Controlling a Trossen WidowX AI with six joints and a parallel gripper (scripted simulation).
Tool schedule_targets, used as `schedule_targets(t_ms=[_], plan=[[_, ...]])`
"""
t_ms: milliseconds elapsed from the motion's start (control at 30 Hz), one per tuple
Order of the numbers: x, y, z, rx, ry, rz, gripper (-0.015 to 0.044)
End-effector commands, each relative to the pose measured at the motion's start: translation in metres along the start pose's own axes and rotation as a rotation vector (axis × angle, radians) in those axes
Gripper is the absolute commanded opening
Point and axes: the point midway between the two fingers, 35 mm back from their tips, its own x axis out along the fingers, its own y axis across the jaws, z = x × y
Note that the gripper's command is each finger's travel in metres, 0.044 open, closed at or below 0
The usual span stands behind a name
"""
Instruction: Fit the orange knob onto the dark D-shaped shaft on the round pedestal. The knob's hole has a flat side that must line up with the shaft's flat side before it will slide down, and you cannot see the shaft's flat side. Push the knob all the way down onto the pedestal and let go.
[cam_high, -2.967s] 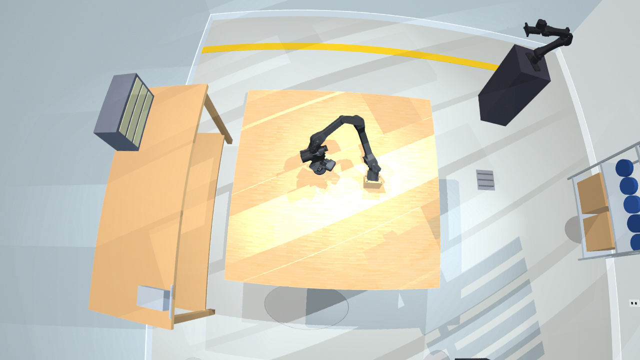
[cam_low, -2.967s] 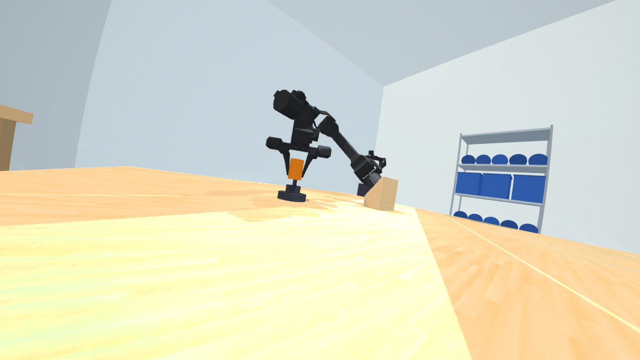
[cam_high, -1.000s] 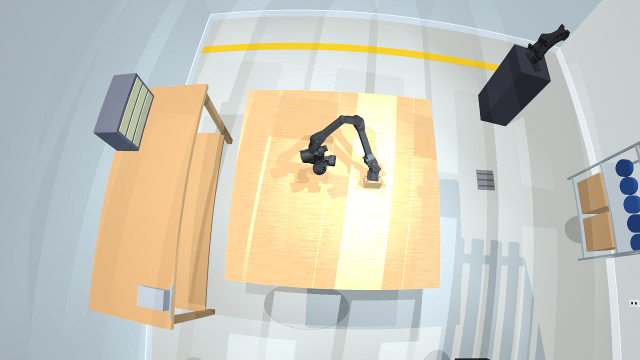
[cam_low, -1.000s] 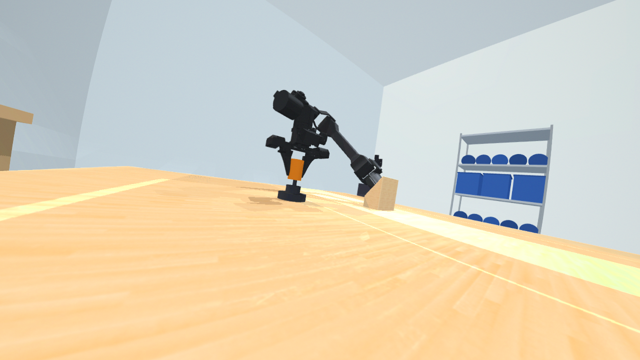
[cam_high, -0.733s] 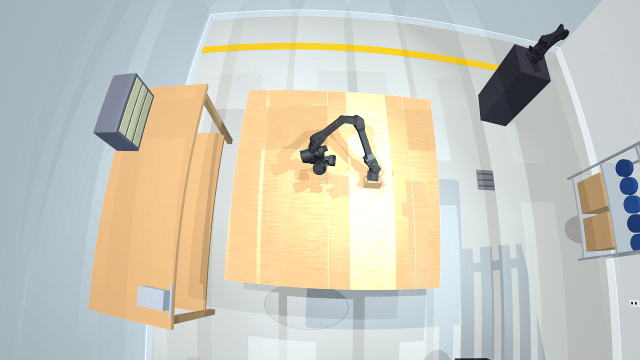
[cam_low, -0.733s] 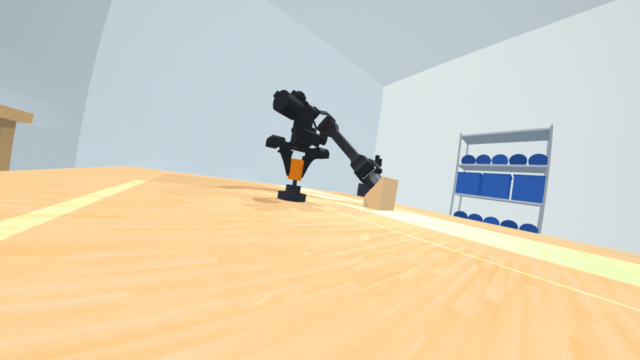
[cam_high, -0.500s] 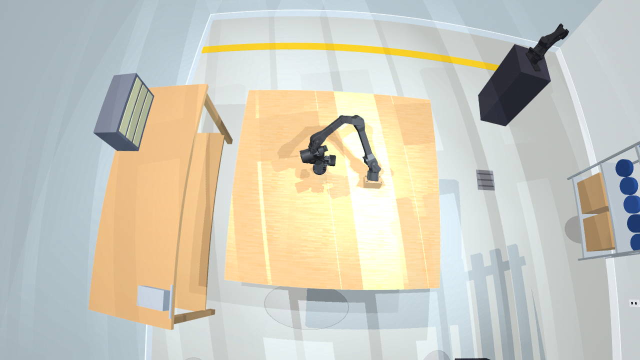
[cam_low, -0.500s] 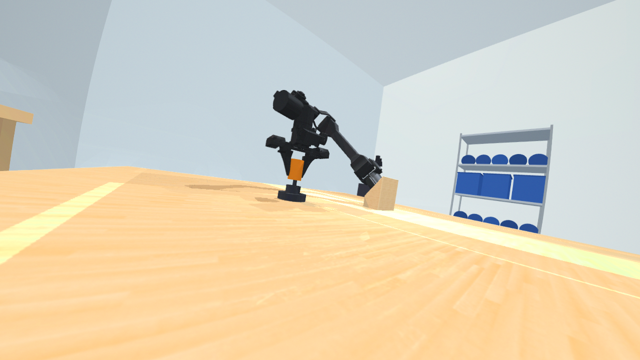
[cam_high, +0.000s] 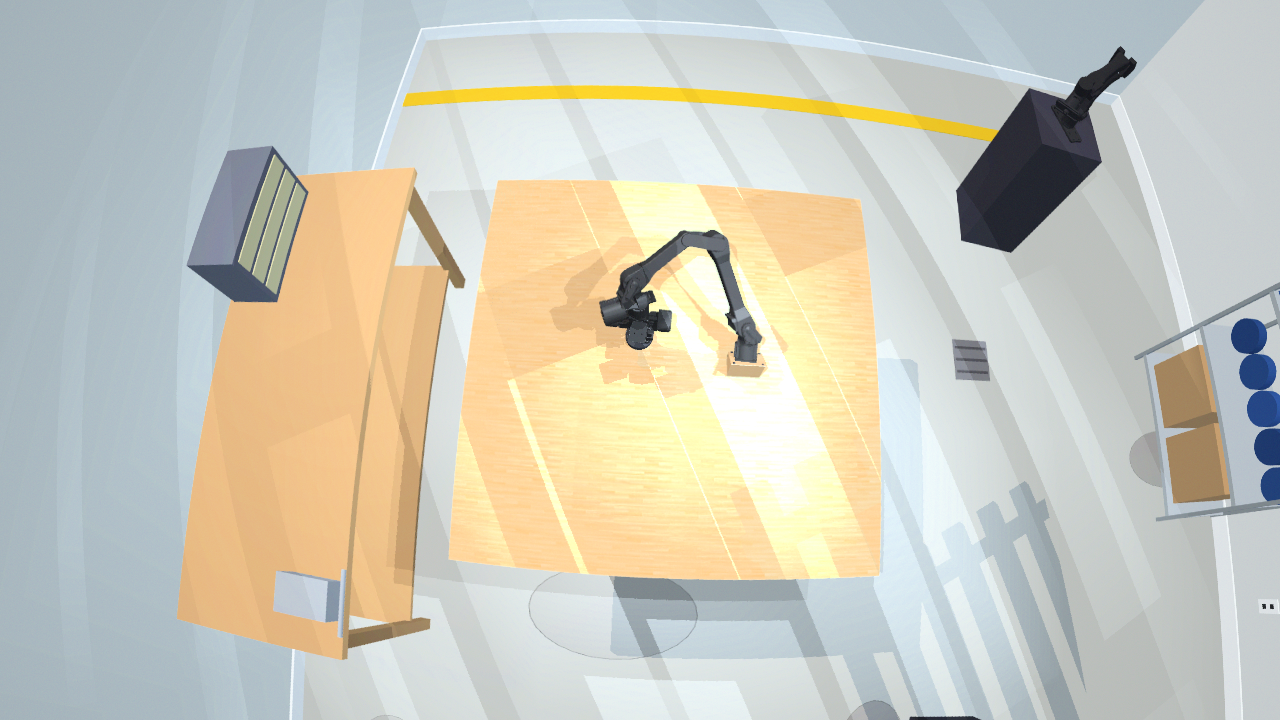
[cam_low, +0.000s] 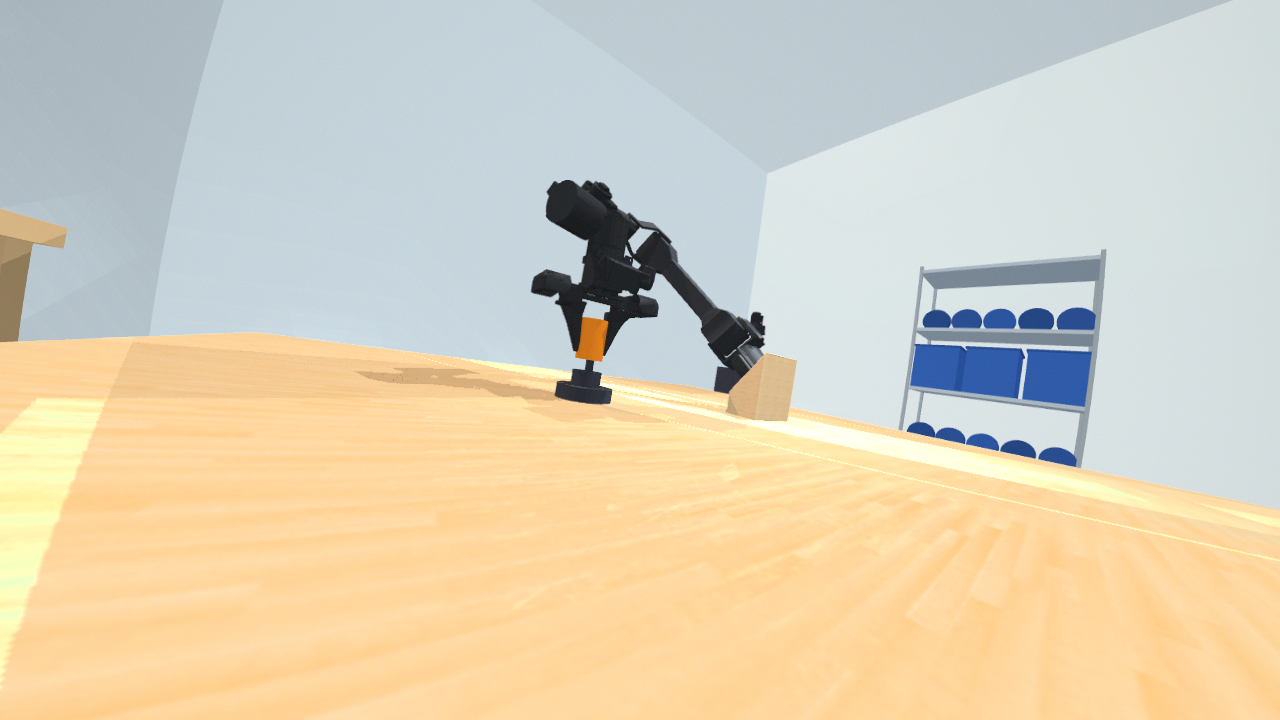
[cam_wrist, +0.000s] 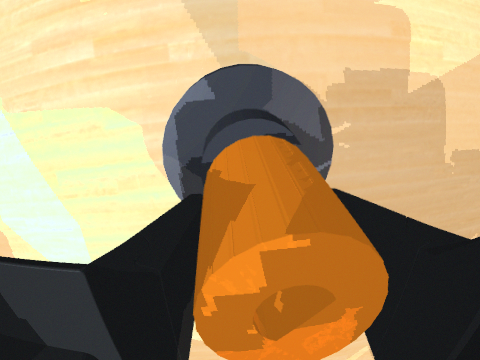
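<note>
The orange knob (cam_low: 591, 340) (cam_wrist: 270, 200) is upright between the fingers of my gripper (cam_low: 591, 344) (cam_wrist: 263, 204), which is shut on it. Its D-shaped hole shows in the wrist view, with the flat side toward the lower right. The dark shaft (cam_low: 588, 365) shows as a short length under the knob in the exterior view. The knob sits above the round pedestal (cam_low: 582, 391) (cam_wrist: 247, 90) with a gap between them. Whether the shaft's tip is inside the hole is hidden, and so is its flat side. In the top view the arm covers the knob and pedestal.
The arm's wooden base block (cam_high: 745, 367) (cam_low: 775, 388) stands on the wooden table (cam_high: 644, 501). A second, longer table (cam_high: 295, 402) stands to the left in the top view. A second arm on a dark stand (cam_high: 1029, 174) and a shelf rack (cam_low: 1006, 335) stand farther off.
</note>
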Motion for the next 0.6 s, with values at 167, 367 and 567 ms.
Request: schedule_targets(t_ms=[167,367,567], plan=[[-0.0038,0.0000,0.0000,0.019,0.000,-0.002,0.0000],[-0.0064,-0.0009,0.0002,-0.020,0.000,-0.002,0.0000],[-0.0031,-0.0011,0.0007,-0.027,0.000,-0.002,0.0000]])
